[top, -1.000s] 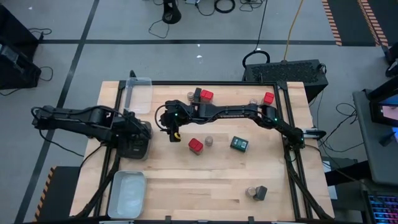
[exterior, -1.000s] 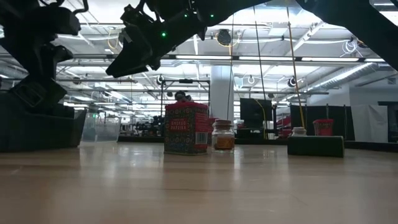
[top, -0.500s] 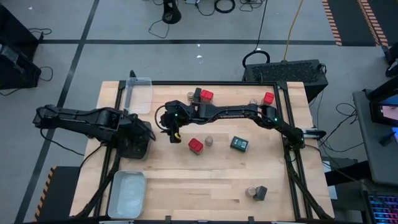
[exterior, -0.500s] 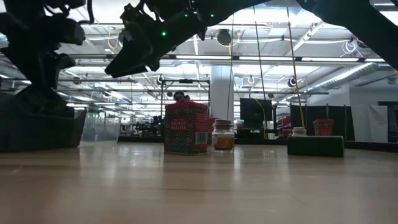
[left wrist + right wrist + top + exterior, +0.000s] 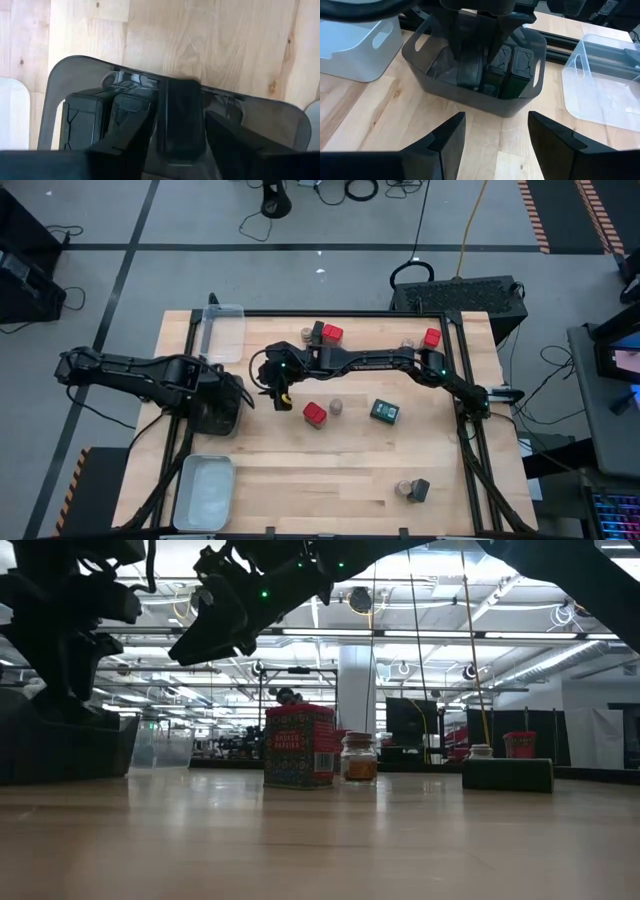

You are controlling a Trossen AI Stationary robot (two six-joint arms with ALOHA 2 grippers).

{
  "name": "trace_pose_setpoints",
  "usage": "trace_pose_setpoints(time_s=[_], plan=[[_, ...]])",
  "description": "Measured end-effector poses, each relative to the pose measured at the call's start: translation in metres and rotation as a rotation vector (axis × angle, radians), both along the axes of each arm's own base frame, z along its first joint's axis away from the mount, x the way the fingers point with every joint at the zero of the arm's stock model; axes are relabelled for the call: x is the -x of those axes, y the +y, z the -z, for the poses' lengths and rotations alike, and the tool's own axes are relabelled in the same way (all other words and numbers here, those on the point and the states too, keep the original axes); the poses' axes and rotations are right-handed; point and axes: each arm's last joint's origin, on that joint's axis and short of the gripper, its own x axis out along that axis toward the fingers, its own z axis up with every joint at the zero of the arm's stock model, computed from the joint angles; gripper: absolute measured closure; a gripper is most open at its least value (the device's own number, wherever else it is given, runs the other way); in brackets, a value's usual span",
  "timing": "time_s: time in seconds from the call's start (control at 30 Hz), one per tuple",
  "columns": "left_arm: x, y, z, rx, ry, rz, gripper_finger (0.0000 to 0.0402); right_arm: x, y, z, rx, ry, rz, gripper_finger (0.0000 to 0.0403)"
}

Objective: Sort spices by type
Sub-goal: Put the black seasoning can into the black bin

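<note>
The left gripper point(image 5: 177, 150) hangs over the smoky grey bin point(image 5: 515, 102) with a dark tin point(image 5: 179, 117) standing between its jaws, long axis running straight away from the wrist; the jaws are parted on either side of it, and I cannot tell whether they touch it. Two more dark tins point(image 5: 102, 117) sit side by side just beside that one in the same bin, lids up (the embossed tops show plainly in the right wrist view, much less so from above). The right gripper point(image 5: 492, 132) is poised short of the bin, jaws apart and holding nothing, pointed at it across bare desk point(image 5: 330, 460). Only the high view lays out the rest: beyond the right jaws a red tin point(image 5: 314, 413) with a small round jar point(image 5: 337, 407) touching or just beside it, then a dark tin lying flat point(image 5: 385, 411); more red tins point(image 5: 332, 334) near the far edge, and a jar and dark tin point(image 5: 412, 489) paired near the front. The low view alone shows the red tin point(image 5: 300, 746) upright, printed face toward us, taller than wide, jar point(image 5: 359, 757) at its flank. A clear tray point(image 5: 607, 82) and a pale tray point(image 5: 355, 42) flank the bin.
</note>
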Motion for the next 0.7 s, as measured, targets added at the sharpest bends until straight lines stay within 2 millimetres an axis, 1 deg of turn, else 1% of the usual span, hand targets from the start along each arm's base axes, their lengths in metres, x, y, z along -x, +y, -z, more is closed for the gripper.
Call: trace_pose_setpoints(time_s=[0.13,0.37,0.43,0.57,0.7], plan=[[0.0,0.0,0.0,-0.001,-0.001,0.0,0.0174,0.0,0.0,0.0,0.0,0.0,0.0,0.0204],[0.002,0.0,-0.003,-0.001,-0.019,0.0,0.0169,0.0,0.0,0.0,0.0,-0.001,0.0,0.0204],[0.003,0.0,-0.009,-0.003,-0.05,0.006,0.0168,0.0,0.0,0.0,0.001,-0.001,0.0,0.0204],[0.01,0.001,-0.028,-0.001,-0.13,0.002,0.0168,0.0,0.0,0.0,0.001,-0.001,0.0,0.0204],[0.027,0.002,-0.046,0.031,-0.08,-0.091,0.0167,0.0,0.0,0.0,0.0,0.005,0.0,0.0204]])
